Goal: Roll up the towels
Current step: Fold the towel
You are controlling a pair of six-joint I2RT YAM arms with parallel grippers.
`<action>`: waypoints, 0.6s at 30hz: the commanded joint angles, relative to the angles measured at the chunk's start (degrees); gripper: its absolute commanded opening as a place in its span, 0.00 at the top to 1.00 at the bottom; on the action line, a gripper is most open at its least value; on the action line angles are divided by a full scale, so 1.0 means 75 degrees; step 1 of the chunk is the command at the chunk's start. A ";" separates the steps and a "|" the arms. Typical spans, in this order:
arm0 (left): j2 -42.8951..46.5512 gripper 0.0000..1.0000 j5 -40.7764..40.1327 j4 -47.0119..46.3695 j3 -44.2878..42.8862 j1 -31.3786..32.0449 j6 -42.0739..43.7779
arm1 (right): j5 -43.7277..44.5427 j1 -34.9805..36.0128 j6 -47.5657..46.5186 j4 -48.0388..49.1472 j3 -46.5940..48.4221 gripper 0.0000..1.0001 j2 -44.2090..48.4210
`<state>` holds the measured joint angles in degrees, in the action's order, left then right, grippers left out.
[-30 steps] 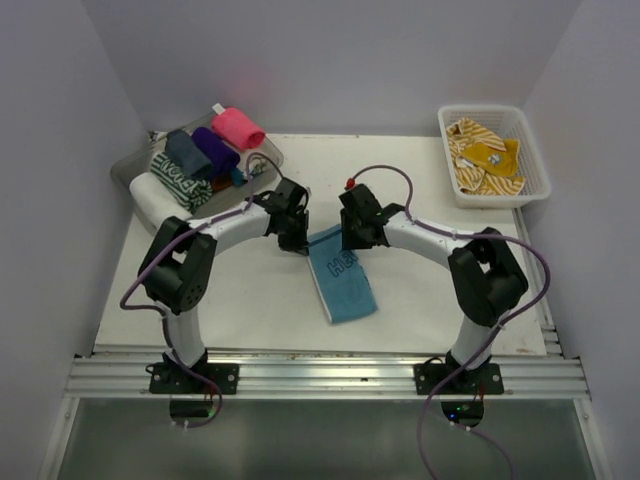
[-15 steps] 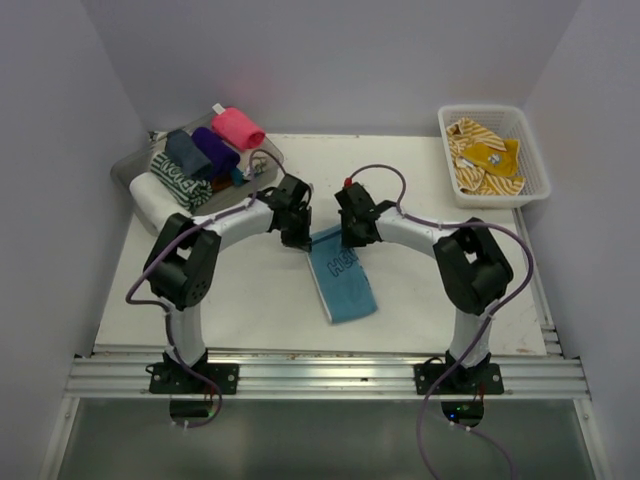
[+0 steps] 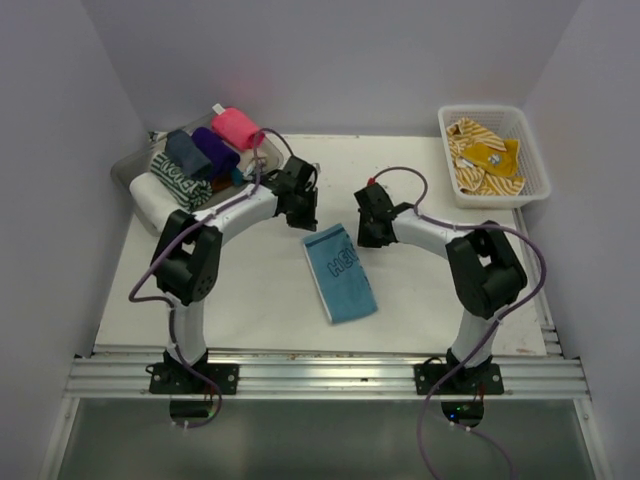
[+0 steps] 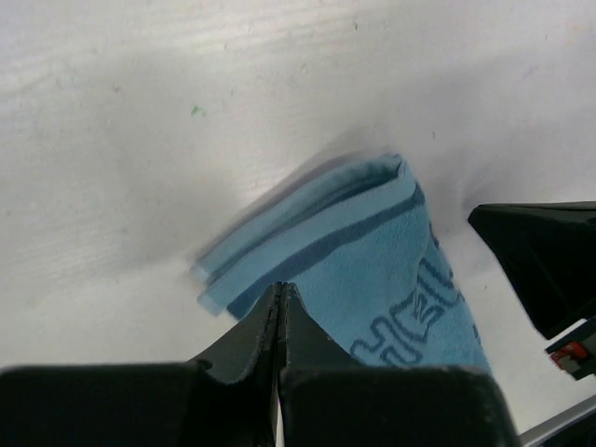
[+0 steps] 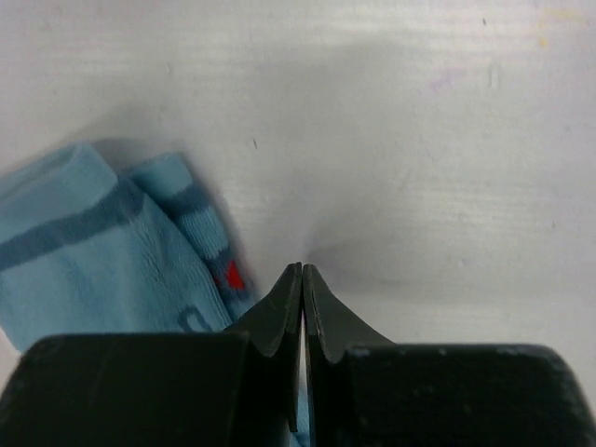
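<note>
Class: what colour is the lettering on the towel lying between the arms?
Dark blue, on a light blue towel; clearest in the left wrist view.

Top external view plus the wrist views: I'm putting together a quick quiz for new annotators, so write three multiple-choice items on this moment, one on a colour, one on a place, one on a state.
1. The towels in the white basket are mainly: A hot pink; B mustard-yellow; C purple.
2. The light blue towel lies: A in the white basket; B flat on the table between the left gripper and the right gripper; C on top of the rolled towels.
3. The grippers' jaws are: A both shut; B both wide open; C only the left open.

Answers: 1 B, yellow cloth with white stripes fills the basket. 2 B, it lies spread on the bare table with one gripper at each far corner. 3 A, each wrist view shows the jaws pressed together.
</note>
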<state>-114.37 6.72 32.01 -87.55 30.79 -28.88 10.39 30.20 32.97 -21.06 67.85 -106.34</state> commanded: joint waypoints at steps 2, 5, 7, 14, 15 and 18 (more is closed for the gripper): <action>0.1291 1.00 0.0134 -0.0036 0.1089 0.0137 0.0020 | -0.0213 0.0064 -0.0142 0.0089 -0.0807 0.94 0.1392; 0.1503 1.00 0.0311 -0.0318 0.1746 0.0418 -0.0179 | -0.0296 0.0122 -0.0107 -0.0039 -0.1662 0.94 0.2178; 0.1293 1.00 0.0498 -0.0611 0.1934 0.0582 -0.0308 | -0.0460 0.0227 0.0033 -0.0040 -0.2212 0.94 0.2670; 0.0039 1.00 0.0487 -0.0659 0.1268 0.0630 -0.0145 | -0.0542 0.1211 0.0900 0.0124 -0.3234 0.94 0.3094; -0.0206 1.00 0.0359 -0.0612 0.1151 0.0618 -0.0064 | -0.0542 0.1537 0.1156 0.0194 -0.3304 0.95 0.3059; -0.0617 1.00 0.0229 -0.0460 0.0554 0.0536 0.0054 | -0.0530 0.2019 0.1579 0.0417 -0.3457 0.96 0.2848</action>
<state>-115.52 10.63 29.54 -79.61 35.55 -30.33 6.94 42.41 39.40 -20.71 42.48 -84.33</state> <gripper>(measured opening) 0.005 0.050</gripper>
